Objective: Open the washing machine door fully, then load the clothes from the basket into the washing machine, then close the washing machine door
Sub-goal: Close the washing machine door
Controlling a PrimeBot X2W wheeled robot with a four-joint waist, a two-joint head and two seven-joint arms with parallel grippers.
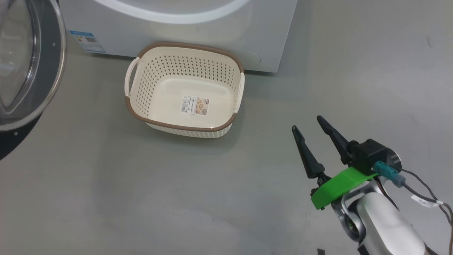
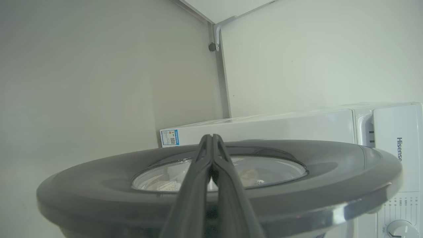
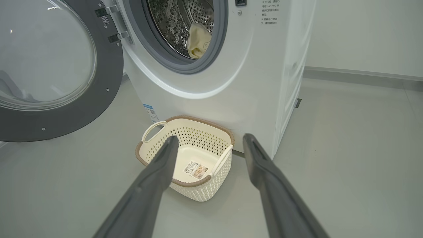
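Observation:
The washing machine [image 3: 231,82] stands with its door [image 3: 109,76] swung open to the left. Cream-yellow clothes [image 3: 198,41] lie inside the steel drum. The basket [image 1: 187,63] sits on the floor against the machine's front, with just a label sticker on its bottom. My right gripper [image 1: 306,123] hangs open and holds nothing, to the right of the basket and nearer to me; in the right wrist view this gripper [image 3: 210,136] points at the basket [image 3: 198,137]. My left gripper [image 2: 211,135] is shut on nothing, its fingers lying over the door's [image 2: 99,178] outer black rim and glass.
Grey floor [image 1: 141,198] spreads in front of the basket and to the right of the machine [image 1: 212,39]. The door [image 1: 49,71] juts out at the left edge of the head view. A pale wall with a skirting board [image 3: 363,74] runs behind the machine.

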